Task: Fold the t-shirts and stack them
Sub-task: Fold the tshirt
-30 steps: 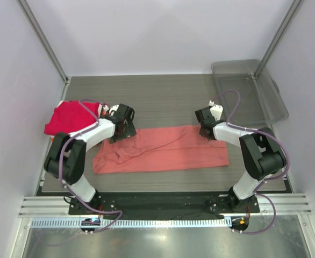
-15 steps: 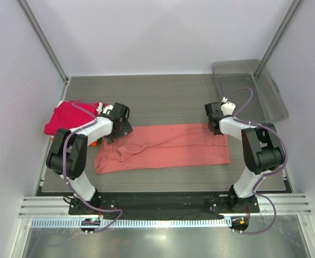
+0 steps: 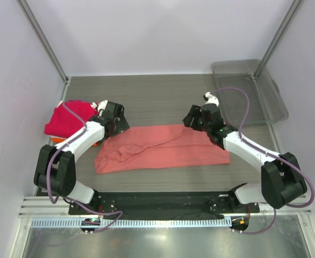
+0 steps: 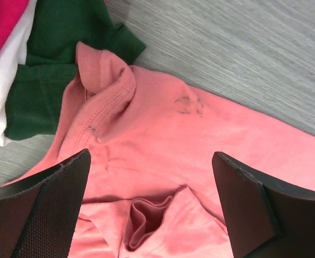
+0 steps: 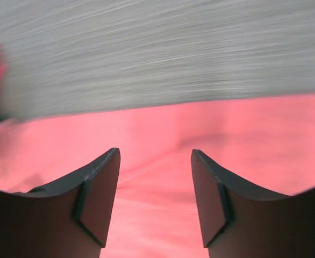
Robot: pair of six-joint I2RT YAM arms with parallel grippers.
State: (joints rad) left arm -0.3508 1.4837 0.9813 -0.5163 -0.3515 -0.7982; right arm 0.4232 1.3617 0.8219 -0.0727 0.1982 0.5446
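A salmon-pink t-shirt [image 3: 163, 146] lies folded into a long band across the middle of the table. More t-shirts are piled at the left: a magenta-red one [image 3: 66, 118] on top, an orange edge [image 3: 55, 141] below, and a dark green one [image 4: 55, 64] beside the pink collar. My left gripper [image 3: 117, 122] hangs open over the band's upper left end, its jaws wide over the collar area [image 4: 151, 161] and holding nothing. My right gripper [image 3: 192, 120] hovers open over the band's upper edge right of centre, with only pink cloth [image 5: 155, 156] below it.
A clear grey plastic bin [image 3: 254, 91] stands at the back right corner. White fabric [image 4: 7, 91] shows between the magenta and green shirts. Bare grey table [image 3: 157, 97] stretches behind the pink shirt. Enclosure walls stand close on both sides.
The right gripper has opened, let go of the shirt's right end and swung left along its top edge. The left gripper has opened wider and shifted slightly back and left.
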